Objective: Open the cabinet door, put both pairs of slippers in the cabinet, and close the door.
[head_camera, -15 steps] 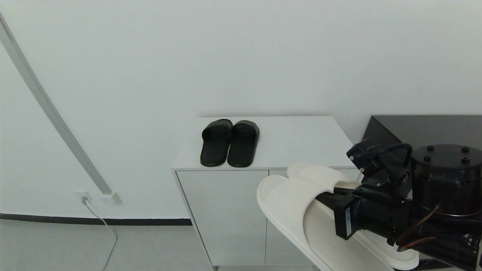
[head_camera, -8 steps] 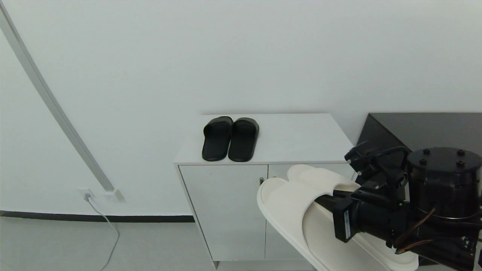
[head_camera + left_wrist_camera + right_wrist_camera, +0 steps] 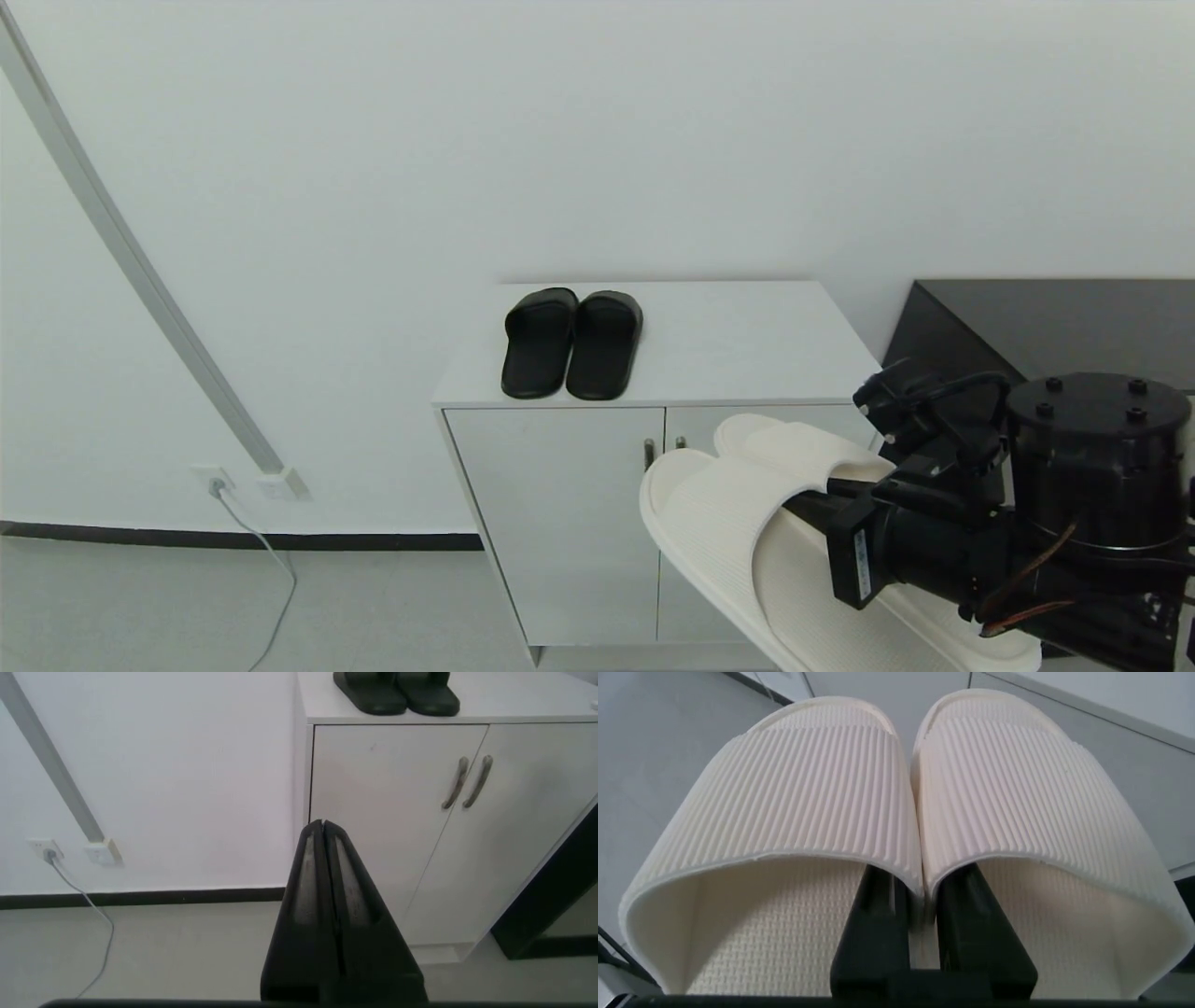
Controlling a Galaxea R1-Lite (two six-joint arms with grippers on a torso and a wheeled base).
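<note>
Right end effector (image 3: 920, 896) clamped on 2 white slippers (image 3: 813, 784); left end effector (image 3: 323, 838) pressed together, empty.

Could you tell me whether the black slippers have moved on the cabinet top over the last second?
No. The black slippers sit at the same spot by the cabinet's front edge; the whole head view shifted, so the camera moved.

Right gripper (image 3: 820, 498) clamps white slippers (image 3: 724, 523), the pair side by side, toes pointing away from it toward the cabinet (image 3: 560, 523). Both doors closed; handles (image 3: 648, 454) just past the toes. Black slippers (image 3: 571, 343) on cabinet top, above and left of gripper, well apart.
</note>
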